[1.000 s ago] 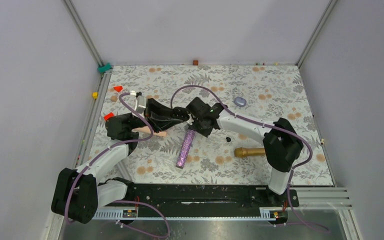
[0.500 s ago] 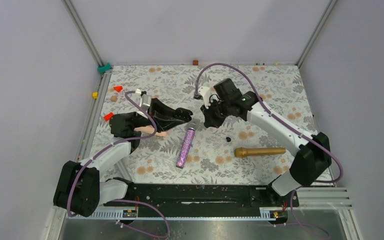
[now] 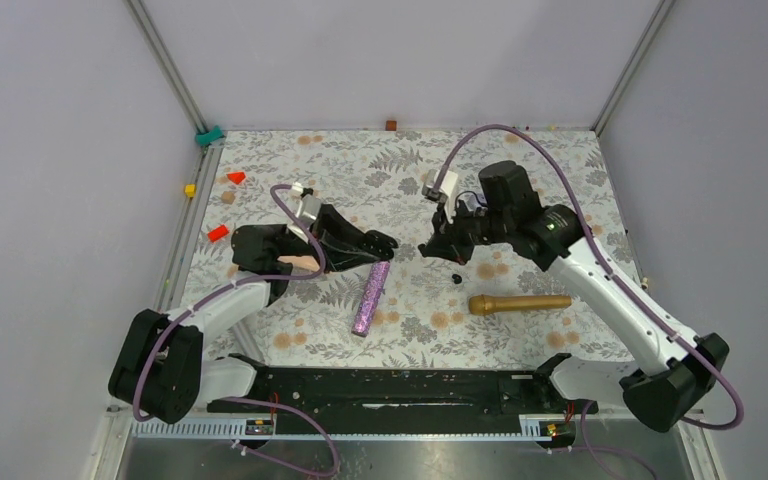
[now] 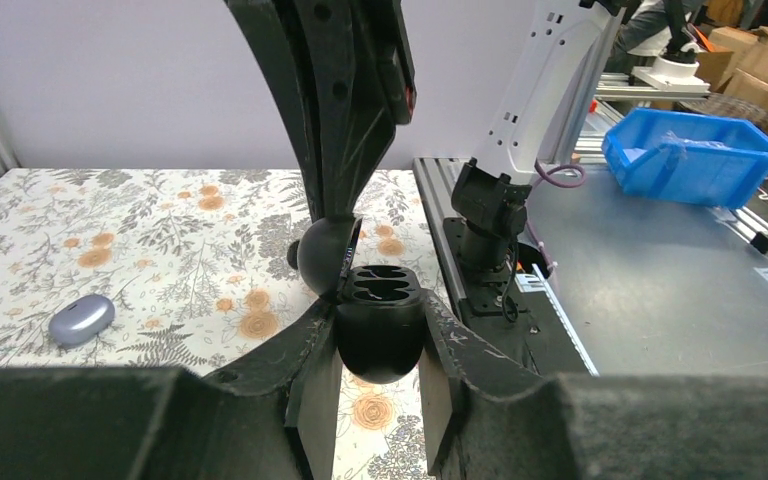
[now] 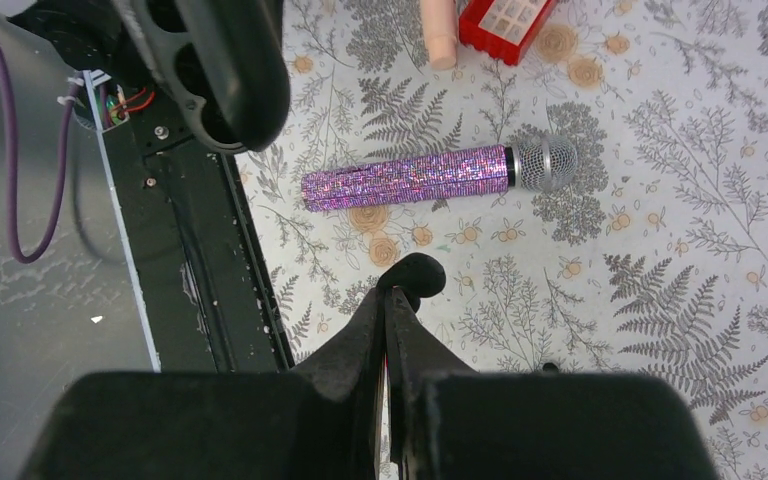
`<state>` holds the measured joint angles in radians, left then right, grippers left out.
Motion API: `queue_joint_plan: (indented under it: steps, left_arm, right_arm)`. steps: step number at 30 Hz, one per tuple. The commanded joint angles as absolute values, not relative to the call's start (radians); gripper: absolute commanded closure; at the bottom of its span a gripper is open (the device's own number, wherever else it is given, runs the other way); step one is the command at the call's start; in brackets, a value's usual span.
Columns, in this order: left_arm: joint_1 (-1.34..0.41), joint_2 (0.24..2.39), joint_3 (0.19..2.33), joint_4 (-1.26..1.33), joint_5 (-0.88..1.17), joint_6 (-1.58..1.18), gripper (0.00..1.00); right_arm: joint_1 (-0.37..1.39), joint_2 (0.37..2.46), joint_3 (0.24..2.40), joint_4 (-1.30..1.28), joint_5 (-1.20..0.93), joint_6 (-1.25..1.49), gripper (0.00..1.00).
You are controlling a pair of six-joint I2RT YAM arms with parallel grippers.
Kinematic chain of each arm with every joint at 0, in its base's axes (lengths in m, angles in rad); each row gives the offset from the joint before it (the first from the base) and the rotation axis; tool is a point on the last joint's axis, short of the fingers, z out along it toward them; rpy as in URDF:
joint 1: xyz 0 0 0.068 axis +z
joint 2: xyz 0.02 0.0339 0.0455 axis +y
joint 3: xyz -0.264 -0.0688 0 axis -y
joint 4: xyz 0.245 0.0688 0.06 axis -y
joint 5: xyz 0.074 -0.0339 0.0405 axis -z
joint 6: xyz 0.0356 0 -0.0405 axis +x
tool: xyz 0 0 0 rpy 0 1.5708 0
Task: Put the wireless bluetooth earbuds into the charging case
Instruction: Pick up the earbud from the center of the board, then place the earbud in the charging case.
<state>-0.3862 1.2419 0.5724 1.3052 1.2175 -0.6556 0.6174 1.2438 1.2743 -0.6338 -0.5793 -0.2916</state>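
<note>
— What did the overhead camera give me?

— Your left gripper [image 3: 378,244] was clamped on the black rounded plastic charging case [image 3: 388,241] over the floral table cover [image 3: 560,190]. Your right gripper [image 3: 428,249] hung near it, apart from the case, with its jaws together. One tiny black rounded loose earbud [image 3: 456,278] lay on the cover between the glittery purple microphone [image 3: 370,298] and the gold metallic microphone [image 3: 518,302].

— And my left wrist view?

— The case sat squeezed between your two fingers [image 4: 312,380]. Its hinged lid [image 4: 320,255] stood open, and both sockets showed empty. A lavender oval pebble-like case [image 4: 81,319] rested on the cover, well apart.

— The right wrist?

— Your fingertips were pressed together on the second tiny black bud, the pinched earbud [image 5: 415,273], above the cover. The open charging case showed at the upper left of that view, and the purple microphone lay on the cover between it and your fingertips.
</note>
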Motion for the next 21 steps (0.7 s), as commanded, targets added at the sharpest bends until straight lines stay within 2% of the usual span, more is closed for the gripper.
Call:
queue_joint_plan:
  steps: [1,11,21]
  left_arm:
    - [-0.407,1.258,0.622,1.369,1.270,-0.659,0.99]
    - [-0.463,1.336,0.638,1.374,1.304,-0.656,0.99]
    - [-0.497,1.372,0.641,1.379,1.317,-0.657,0.99]
  right_arm:
    - [0.591,1.161,1.250,-0.572,-0.651,-0.285,0.98]
    - [0.562,1.039,1.202,-0.511,-0.764,-0.259,0.99]
    - [0.563,1.045,1.183,-0.450,-0.932,-0.184,0.99]
